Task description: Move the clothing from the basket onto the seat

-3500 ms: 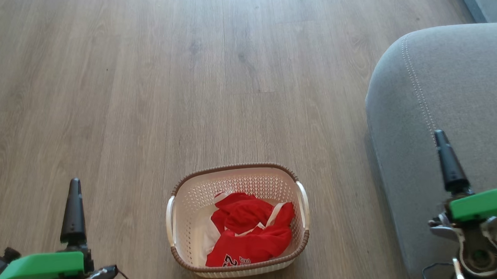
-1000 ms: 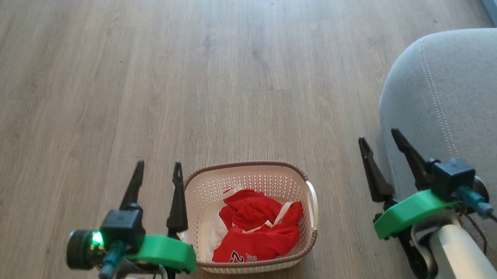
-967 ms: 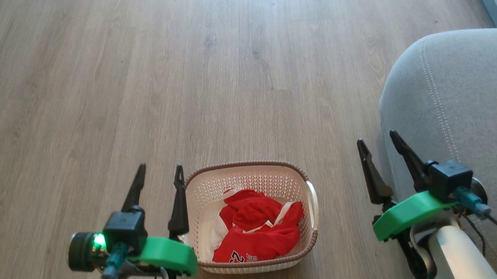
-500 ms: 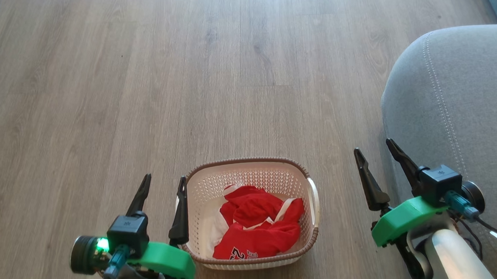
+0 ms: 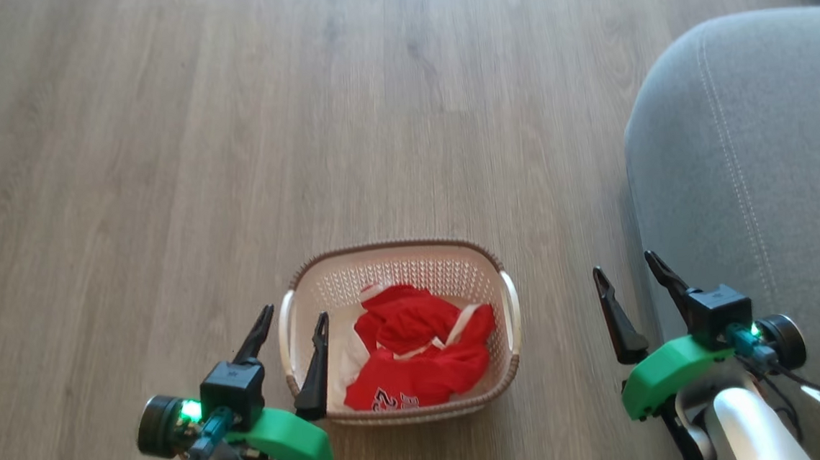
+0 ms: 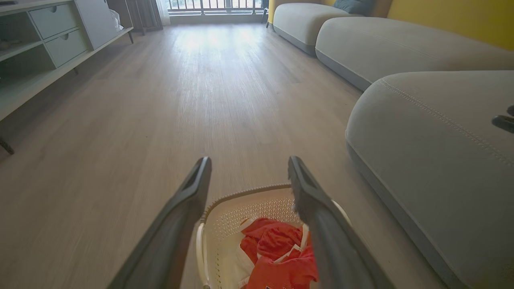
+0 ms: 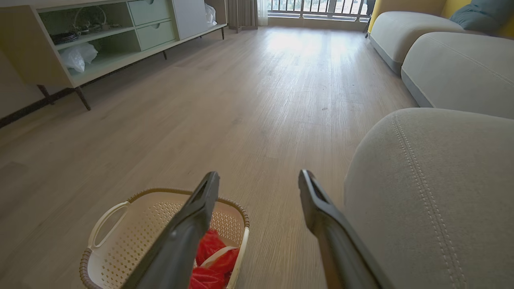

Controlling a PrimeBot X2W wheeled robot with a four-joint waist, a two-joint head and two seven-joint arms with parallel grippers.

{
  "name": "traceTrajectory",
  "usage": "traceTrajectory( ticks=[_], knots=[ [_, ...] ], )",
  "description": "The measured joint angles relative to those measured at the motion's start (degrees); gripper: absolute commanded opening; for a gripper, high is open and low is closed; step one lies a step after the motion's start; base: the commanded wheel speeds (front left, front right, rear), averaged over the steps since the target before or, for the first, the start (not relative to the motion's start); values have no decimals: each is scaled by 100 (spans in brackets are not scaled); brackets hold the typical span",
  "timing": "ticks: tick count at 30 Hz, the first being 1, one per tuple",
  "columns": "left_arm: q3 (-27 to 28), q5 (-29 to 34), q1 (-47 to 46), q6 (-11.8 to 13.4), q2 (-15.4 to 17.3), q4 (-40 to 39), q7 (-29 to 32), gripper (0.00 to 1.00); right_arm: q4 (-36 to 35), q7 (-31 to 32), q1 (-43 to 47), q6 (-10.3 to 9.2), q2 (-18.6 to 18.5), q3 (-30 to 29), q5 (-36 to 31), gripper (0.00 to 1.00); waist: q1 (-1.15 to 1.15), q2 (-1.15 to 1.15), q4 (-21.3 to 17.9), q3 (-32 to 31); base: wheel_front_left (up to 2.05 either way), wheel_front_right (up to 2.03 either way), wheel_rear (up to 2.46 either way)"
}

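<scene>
Left gripper (image 5: 293,314) hung spread wide — empty — over the basket (image 5: 397,246) near its left handle, right gripper (image 5: 623,264) likewise splayed beside the seat (image 5: 759,162), red clothing (image 5: 419,359) lay bunched inside

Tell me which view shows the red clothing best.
The head view: it looks down into the basket, so nearly all the clothing shows, numerals included. The left wrist view shows part of it between the fingers of the left gripper; the right wrist view, a small part beside the right gripper.

Top of basket (image 5: 397,246) open, floor (image 5: 229,127) free to L & beyond; seat (image 5: 759,162) walls off R.
</scene>
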Motion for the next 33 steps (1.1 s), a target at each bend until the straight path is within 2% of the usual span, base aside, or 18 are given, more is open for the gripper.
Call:
traceTrajectory(
  ticks=[8, 12, 18, 23, 24, 27, 33],
  knots=[
    [-12, -40, -489, -516, -14, 713, -5, 100, 89, 0, -453, 1, 1, -181, -124, 100, 0, 0, -241, 780, 0, 0, 0],
    [-133, 272, -995, -736, 43, 1070, -5, 100, -33, 0, -586, 1, 1, -310, -225, 100, 1, 0, -405, 1346, 0, 0, 0],
    [-873, 705, -2047, -883, 487, 1806, -5, 100, -405, 0, -753, 1, -1, -470, -265, 100, 2, 0, -666, 2301, 0, 0, 0],
    [-1725, 708, -2819, -890, 821, 2559, -5, 100, -632, 0, -831, 1, -1, -488, -134, 100, 2, -1, -900, 3051, 0, 0, 0],
    [-1725, 708, -2819, -890, 821, 2559, -5, 100, -632, 0, -831, 1, -1, -488, -134, 100, 2, -1, -900, 3051, 0, 0, 0],
    [-2380, 594, -3364, -890, 995, 2967, -5, 100, -782, 0, -921, 1, -1, -423, 7, 100, 2, -1, -1094, 3556, 0, 0, 0],
    [-3114, 490, -4066, -890, 1189, 3545, -7, 100, -990, -19, -1046, 1, -1, -203, 163, 100, 1, -1, -1385, 4119, 0, 0, 0]
  ],
)
